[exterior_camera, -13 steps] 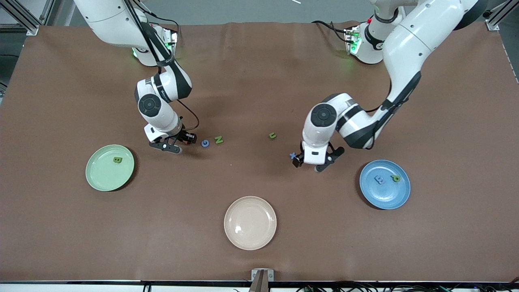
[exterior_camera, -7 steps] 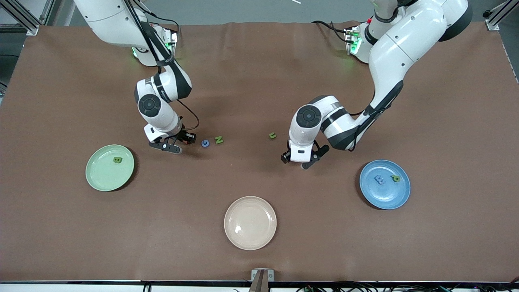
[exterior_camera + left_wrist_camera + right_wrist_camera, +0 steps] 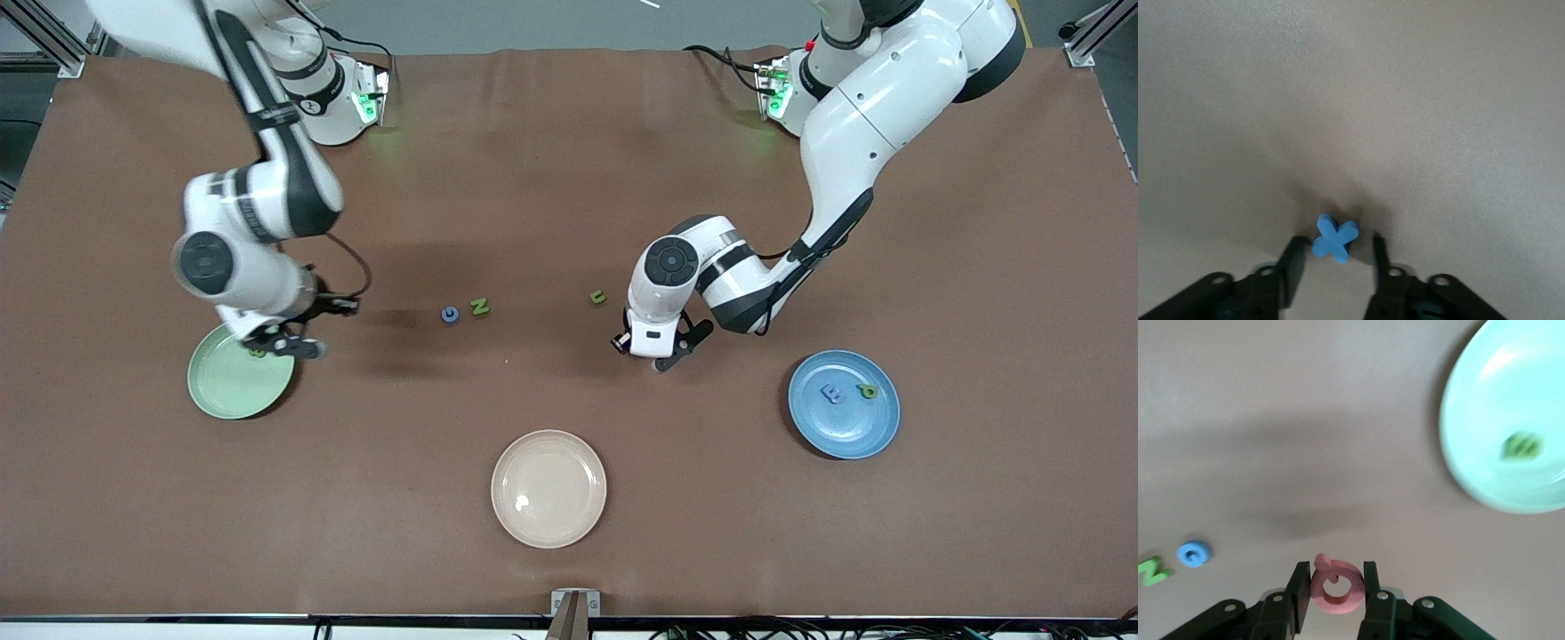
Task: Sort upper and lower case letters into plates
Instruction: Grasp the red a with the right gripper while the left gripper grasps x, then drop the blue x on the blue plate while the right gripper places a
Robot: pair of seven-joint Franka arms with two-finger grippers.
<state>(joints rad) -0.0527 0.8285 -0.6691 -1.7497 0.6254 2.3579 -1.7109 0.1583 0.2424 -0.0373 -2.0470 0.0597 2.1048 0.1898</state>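
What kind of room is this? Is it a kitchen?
Probably a robot lab, not a kitchen: two white robot arms are bolted to a brown-covered table, with metal frame posts at its corners and cables trailing.

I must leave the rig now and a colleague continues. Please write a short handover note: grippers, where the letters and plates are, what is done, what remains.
Right gripper: shut on the pink letter, in the air by the mint green plate.
Left gripper: down at the table around the blue x, one finger touching it, the other apart; not gripped yet.
Done: a green letter in the mint green plate; a blue letter and a green letter in the blue plate.
Left: blue G, green N and a small green letter on the table. The beige plate holds nothing.
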